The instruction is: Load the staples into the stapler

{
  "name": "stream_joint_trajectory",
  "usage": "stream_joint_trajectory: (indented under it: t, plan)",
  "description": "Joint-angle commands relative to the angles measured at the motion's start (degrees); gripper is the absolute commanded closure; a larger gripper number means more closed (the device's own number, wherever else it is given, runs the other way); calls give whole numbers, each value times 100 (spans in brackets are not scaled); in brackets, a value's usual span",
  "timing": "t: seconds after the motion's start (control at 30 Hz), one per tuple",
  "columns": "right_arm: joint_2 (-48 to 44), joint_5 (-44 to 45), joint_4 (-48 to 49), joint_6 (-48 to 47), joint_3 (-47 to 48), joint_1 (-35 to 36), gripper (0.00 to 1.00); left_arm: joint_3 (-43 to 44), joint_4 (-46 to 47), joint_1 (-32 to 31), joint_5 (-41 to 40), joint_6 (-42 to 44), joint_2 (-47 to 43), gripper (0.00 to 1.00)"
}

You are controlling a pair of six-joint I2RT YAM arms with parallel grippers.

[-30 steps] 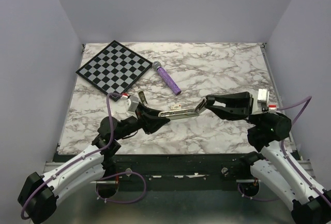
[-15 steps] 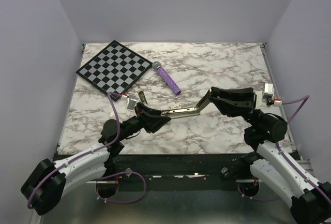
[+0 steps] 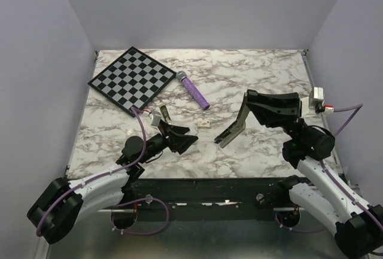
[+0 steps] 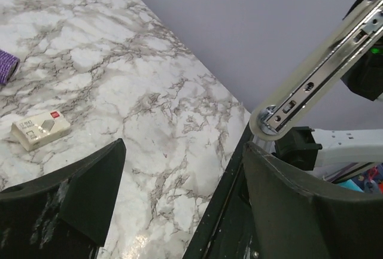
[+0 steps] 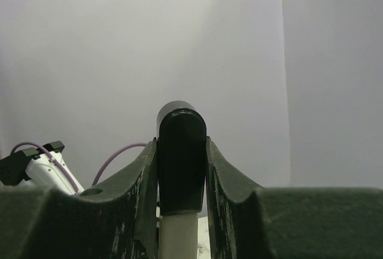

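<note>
My right gripper (image 3: pixel 250 104) is shut on the black end of the stapler (image 3: pixel 231 131) and holds it above the table. Its silver and cream rail hangs down to the left. The right wrist view shows that black end (image 5: pixel 181 169) clamped between the jaws of my right gripper (image 5: pixel 181 148). My left gripper (image 3: pixel 184 137) is open and empty, low over the near left of the table. In the left wrist view the rail's tip (image 4: pixel 311 79) hangs beyond my left gripper (image 4: pixel 182 151). A small silver-grey camera sits on the left wrist.
A small cream box (image 3: pixel 205 124) lies between the grippers and shows in the left wrist view (image 4: pixel 40 128). A purple tube (image 3: pixel 192 90) lies further back. A checkerboard (image 3: pixel 131 78) sits at the back left. A thin dark strip (image 3: pixel 165 115) lies behind the left wrist.
My left gripper has let go of the stapler. My right gripper has lifted the stapler up and to the right, its rail now hanging free.
</note>
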Motion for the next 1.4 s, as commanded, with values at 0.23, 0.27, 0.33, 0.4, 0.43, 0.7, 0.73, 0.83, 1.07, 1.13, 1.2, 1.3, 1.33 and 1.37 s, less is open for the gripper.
stream_joint_trajectory:
  t: [0.23, 0.27, 0.33, 0.4, 0.43, 0.7, 0.73, 0.83, 1.07, 1.13, 1.2, 1.3, 1.33, 1.37]
  plan:
    - [159, -137, 2191, 344, 210, -29, 99, 1746, -1356, 8, 1311, 2003, -595, 1]
    - [185, -163, 2191, 353, 219, -29, 99, 2043, -1365, 17, 1417, 2012, -420, 1]
    - [229, -198, 2191, 379, 219, -29, 99, 2344, -1348, -18, 1734, 1942, -209, 1]
    - [256, -216, 2199, 397, 228, -29, 99, 2764, -1357, -70, 1970, 1916, 151, 1]
    - [273, -242, 2199, 405, 236, -29, 99, 2880, -1357, -140, 2059, 1933, 274, 1]
    - [309, -330, 2217, 467, 245, -29, 99, 3873, -2093, -624, 2631, 2556, 1216, 1]
    - [309, -339, 2208, 476, 245, -38, 99, 3927, -2191, -677, 2648, 2653, 1260, 1]
    - [309, -357, 2226, 484, 228, -29, 99, 4059, -2516, -852, 2622, 3022, 1339, 1]
    - [317, -418, 2270, 520, 228, -29, 99, 4322, -2894, -932, 2482, 3304, 1663, 4]
    - [326, -427, 2270, 511, 237, -29, 99, 4437, -3035, -949, 2446, 3374, 1743, 6]
    - [335, -436, 2270, 529, 219, -29, 99, 4533, -3123, -976, 2455, 3392, 1848, 9]
    - [326, -427, 2278, 537, 219, -29, 99, 4586, -3141, -1002, 2481, 3401, 1919, 16]
    - [326, -436, 2278, 537, 219, -29, 99, 4595, -3132, -1011, 2481, 3392, 1954, 17]
    - [326, -445, 2270, 529, 228, -29, 99, 4604, -3132, -1020, 2490, 3383, 1963, 19]
